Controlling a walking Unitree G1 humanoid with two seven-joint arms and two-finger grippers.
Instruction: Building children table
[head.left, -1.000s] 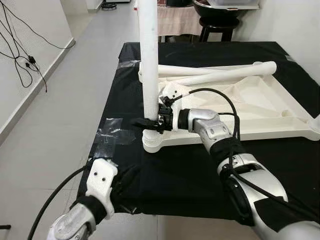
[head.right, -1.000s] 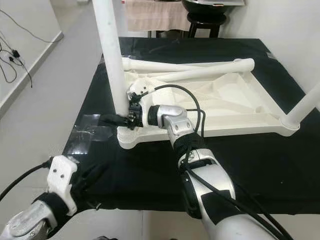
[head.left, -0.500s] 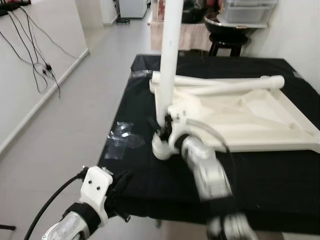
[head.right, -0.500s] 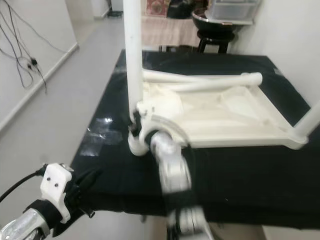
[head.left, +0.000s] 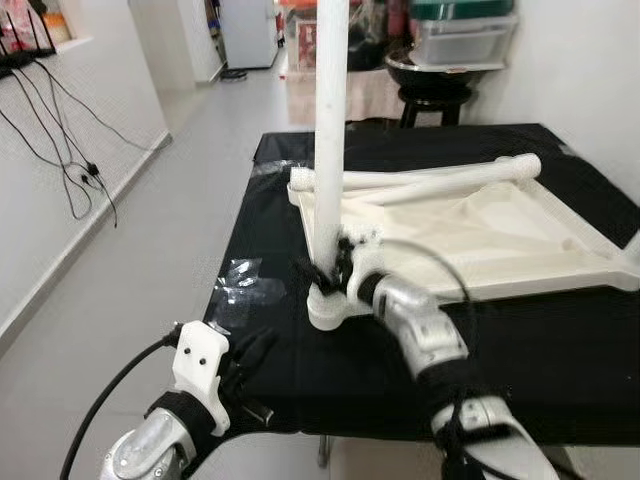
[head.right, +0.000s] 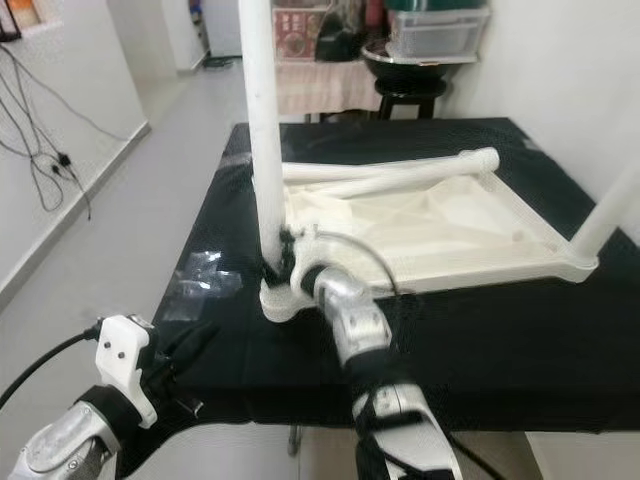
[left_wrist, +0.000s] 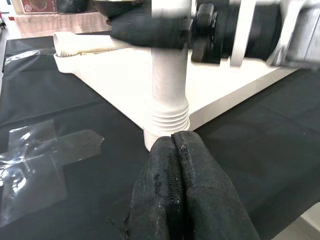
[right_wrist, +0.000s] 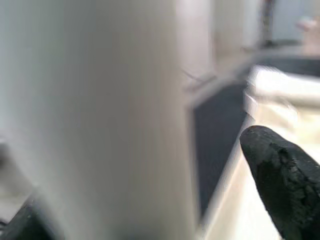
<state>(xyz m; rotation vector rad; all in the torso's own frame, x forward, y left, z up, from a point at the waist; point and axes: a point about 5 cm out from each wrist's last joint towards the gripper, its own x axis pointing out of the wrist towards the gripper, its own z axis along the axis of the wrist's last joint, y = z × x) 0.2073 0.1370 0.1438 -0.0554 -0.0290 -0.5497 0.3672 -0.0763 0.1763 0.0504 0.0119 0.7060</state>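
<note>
A white plastic tabletop (head.left: 500, 235) is seen on a black cloth (head.left: 560, 330), with a white upright leg (head.left: 328, 140) and two white loose legs (head.left: 430, 180) of the same plain finish. Clear, glossy tape (head.left: 240, 280) is shown against the black cloth. The right gripper (head.left: 320, 275) is marked by black fingers on a silver arm, the left gripper (left_wrist: 180, 195) by black textured fingers behind a white wrist block (head.left: 200, 370). Pale grey floor (head.left: 130, 270), white walls and black cables (head.left: 70, 130) are pictured behind.
</note>
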